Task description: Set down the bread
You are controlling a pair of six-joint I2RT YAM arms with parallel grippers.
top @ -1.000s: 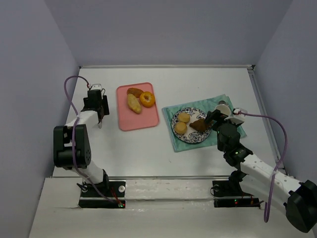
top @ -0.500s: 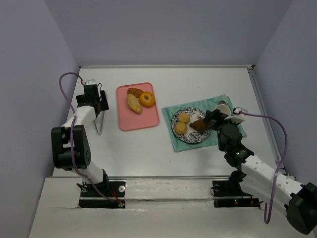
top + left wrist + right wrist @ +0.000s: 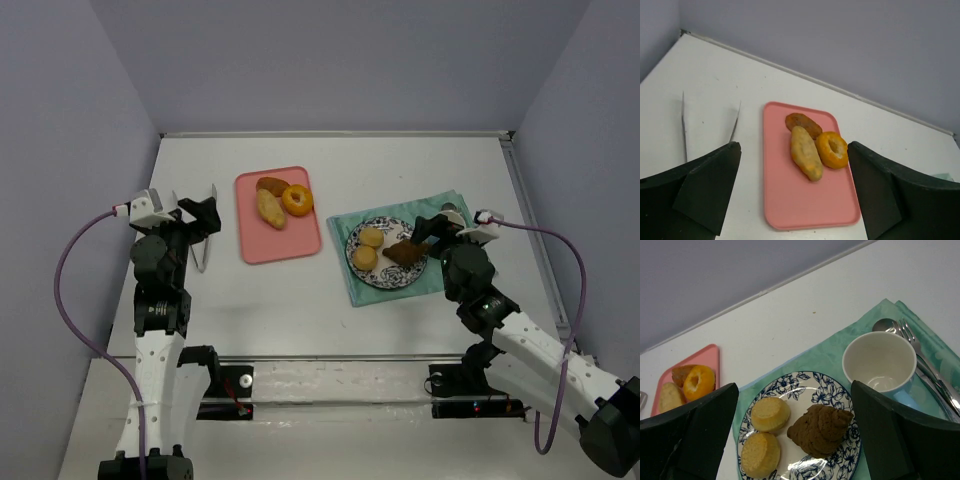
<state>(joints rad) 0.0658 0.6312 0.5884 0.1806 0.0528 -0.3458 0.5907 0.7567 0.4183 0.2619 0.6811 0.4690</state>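
A pink tray (image 3: 285,240) holds three breads: a long pale roll (image 3: 270,209), an orange doughnut (image 3: 297,200) and a brown piece (image 3: 271,185). In the left wrist view the roll (image 3: 806,160), doughnut (image 3: 832,149) and brown piece (image 3: 802,122) lie at the tray's (image 3: 790,210) far end. A blue-patterned plate (image 3: 355,240) holds two yellow muffins (image 3: 770,414) and a brown scone (image 3: 820,430). My left gripper (image 3: 203,215) (image 3: 792,150) is open and empty, raised left of the tray. My right gripper (image 3: 425,232) (image 3: 794,386) is open and empty, above the plate's right side.
Metal tongs (image 3: 203,245) (image 3: 685,125) lie on the table left of the tray. A green cloth (image 3: 345,275) lies under the plate. On it are a white cup (image 3: 880,361) and a spoon and fork (image 3: 910,340). Walls enclose the table.
The left arm has risen and pulled back toward its base, leaving the tongs lying on the table. The right gripper has lifted slightly off the plate.
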